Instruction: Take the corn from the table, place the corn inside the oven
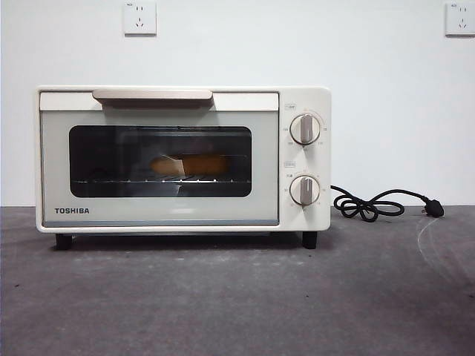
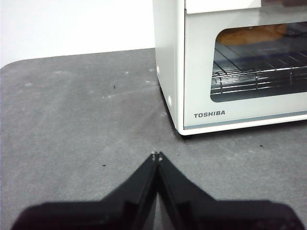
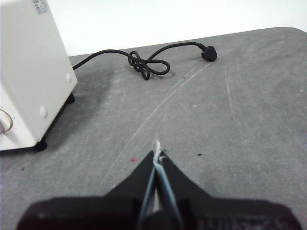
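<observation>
The cream-white TOSHIBA oven point(image 1: 182, 159) stands on the dark grey table point(image 1: 237, 297) with its glass door shut. Behind the glass the yellow-orange corn point(image 1: 189, 165) lies on the wire rack; the left wrist view shows the corn point(image 2: 256, 34) too, through the oven point(image 2: 230, 67) window. My left gripper point(image 2: 157, 156) is shut and empty, low over the table off the oven's front left corner. My right gripper point(image 3: 157, 155) is shut and empty over the table to the right of the oven point(image 3: 31, 72). Neither arm shows in the front view.
The oven's black cord point(image 1: 375, 204) lies coiled on the table to the right of the oven, its plug point(image 3: 209, 52) at the far end. Two wall sockets point(image 1: 139, 18) sit high on the white wall.
</observation>
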